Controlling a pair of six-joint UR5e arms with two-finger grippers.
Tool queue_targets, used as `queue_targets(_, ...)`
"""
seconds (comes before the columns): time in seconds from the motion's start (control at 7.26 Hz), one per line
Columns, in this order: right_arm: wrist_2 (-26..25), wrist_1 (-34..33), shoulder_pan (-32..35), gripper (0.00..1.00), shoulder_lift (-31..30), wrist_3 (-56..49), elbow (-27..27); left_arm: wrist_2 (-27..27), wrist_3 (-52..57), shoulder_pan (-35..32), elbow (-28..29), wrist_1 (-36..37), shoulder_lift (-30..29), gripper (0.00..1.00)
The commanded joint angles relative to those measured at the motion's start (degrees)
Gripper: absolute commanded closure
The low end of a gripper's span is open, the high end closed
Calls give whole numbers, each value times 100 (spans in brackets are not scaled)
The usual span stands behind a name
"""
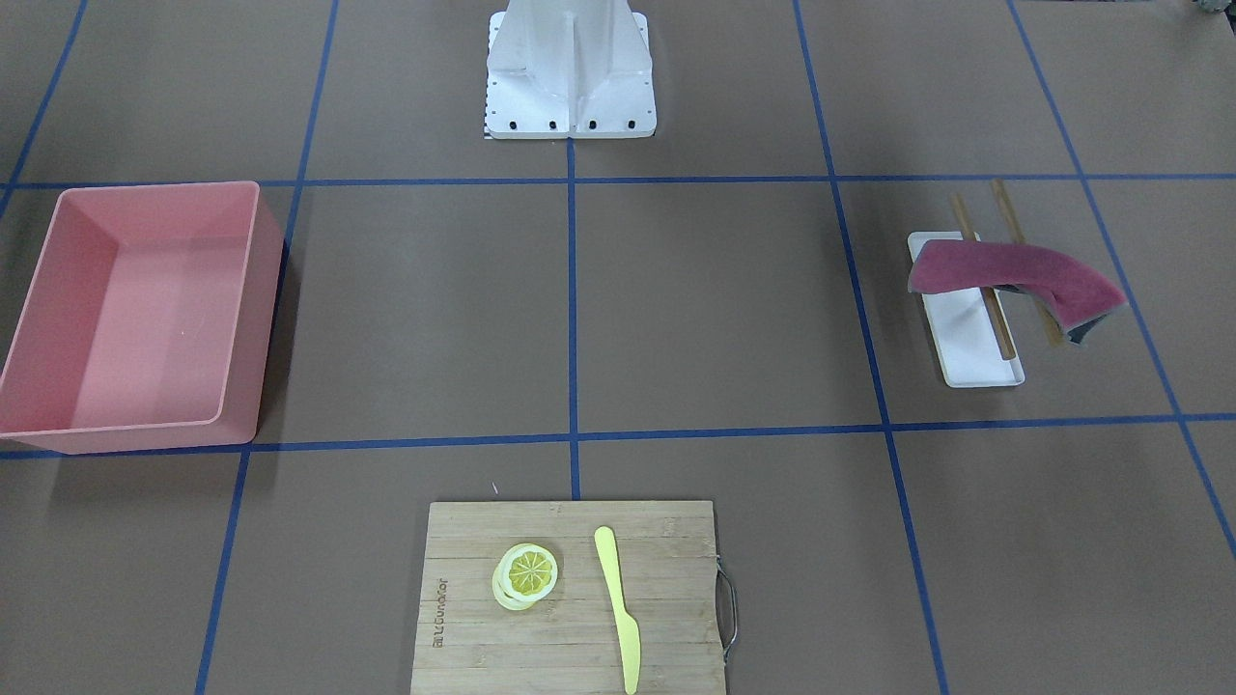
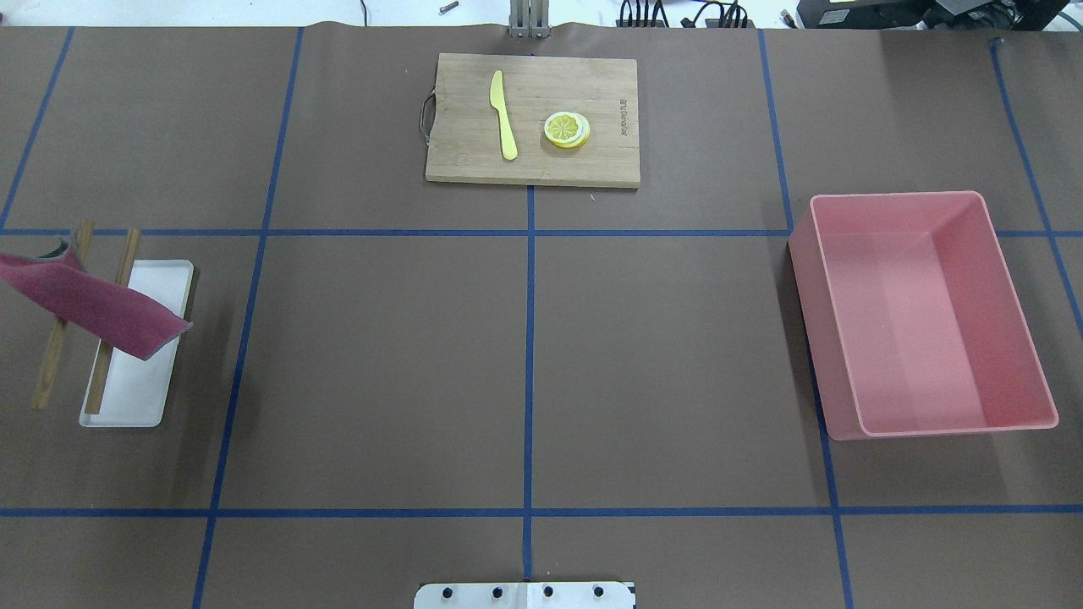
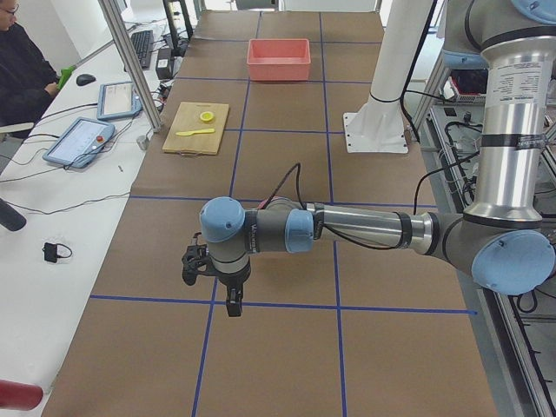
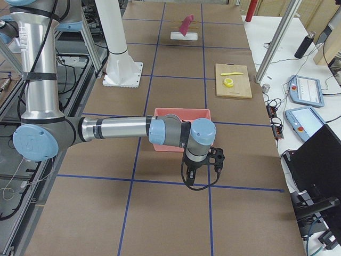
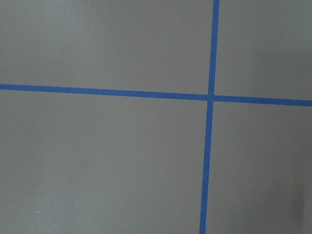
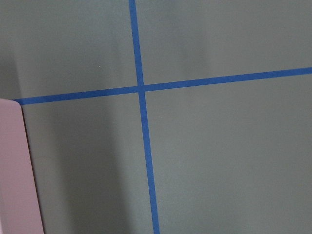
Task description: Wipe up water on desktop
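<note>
Over the matte brown, blue-taped desktop [image 2: 381, 364] hang our black left gripper [image 3: 233, 308] and right gripper [image 4: 189, 182]; we cannot tell their opening, but both hold nothing.

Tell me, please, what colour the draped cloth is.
Dark pink-red cloth, clearest in the front-facing view.

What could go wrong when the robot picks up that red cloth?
Lifting the red cloth might drag along the wooden sticks under it, both of which are raised above the white base. Also, I can see no puddle on the desktop, so it may wipe the wrong spot.
</note>
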Motion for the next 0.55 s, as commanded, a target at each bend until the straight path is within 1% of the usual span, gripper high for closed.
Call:
queue_targets(0.0, 18, -8, 0, 0, -44, 0, 85, -19, 10, 0, 56, -28, -11, 1)
queue_targets(0.41, 18, -8, 0, 0, -53, 0, 85, -37, 19, 0, 65, -55, 6, 1)
